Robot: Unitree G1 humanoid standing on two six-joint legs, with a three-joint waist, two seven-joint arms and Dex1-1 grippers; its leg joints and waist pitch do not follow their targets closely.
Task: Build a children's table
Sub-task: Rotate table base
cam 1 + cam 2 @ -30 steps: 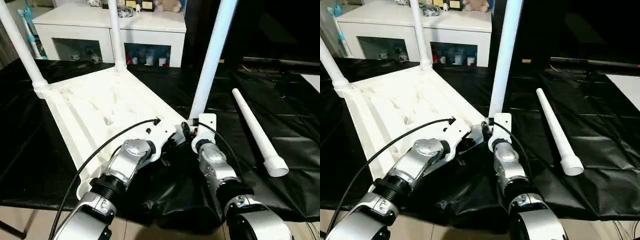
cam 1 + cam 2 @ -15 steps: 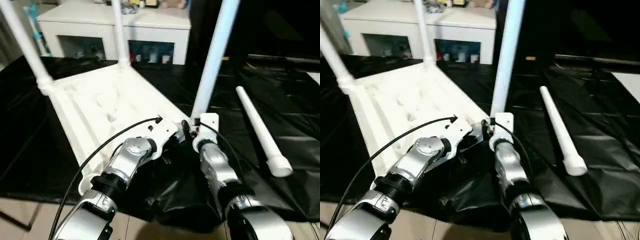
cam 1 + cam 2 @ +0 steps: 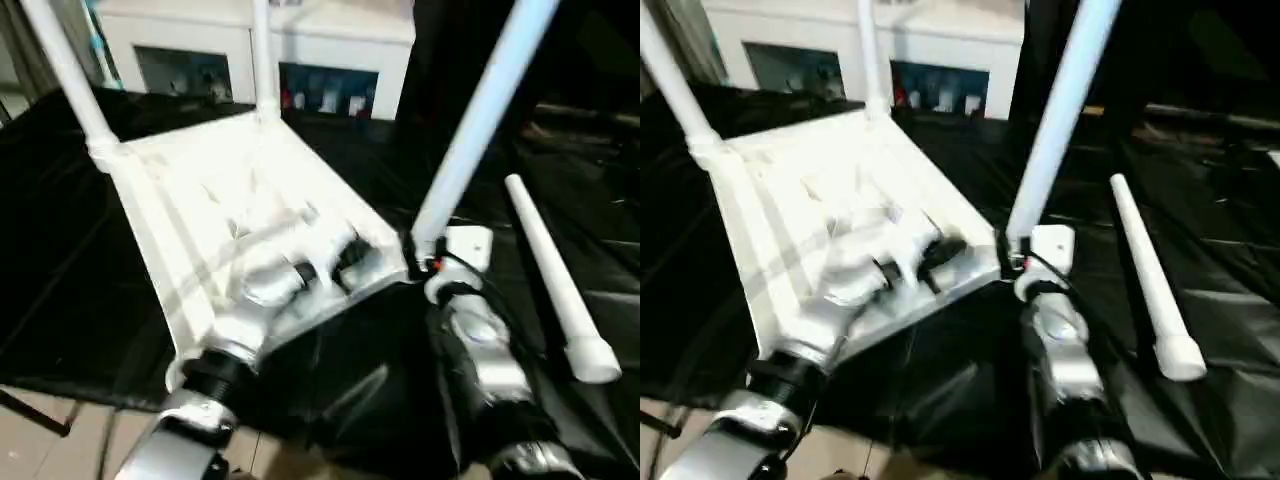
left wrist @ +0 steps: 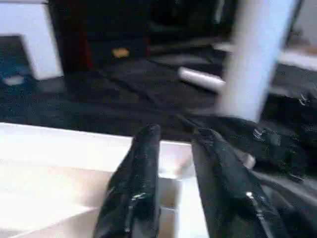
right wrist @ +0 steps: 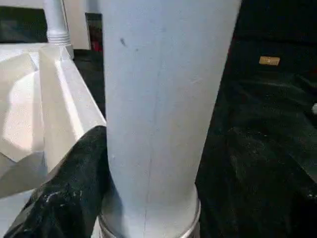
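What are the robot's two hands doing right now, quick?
Left gripper: fingers a little apart, holding nothing, over the upside-down table top.
Right gripper: right up against the standing leg; can't tell if it's gripping.

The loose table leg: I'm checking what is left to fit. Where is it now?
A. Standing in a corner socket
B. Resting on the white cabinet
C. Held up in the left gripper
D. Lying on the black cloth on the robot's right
D: the loose leg lies flat on the black cloth to the robot's right, apart from the overturned table top, where three legs stand in their sockets.
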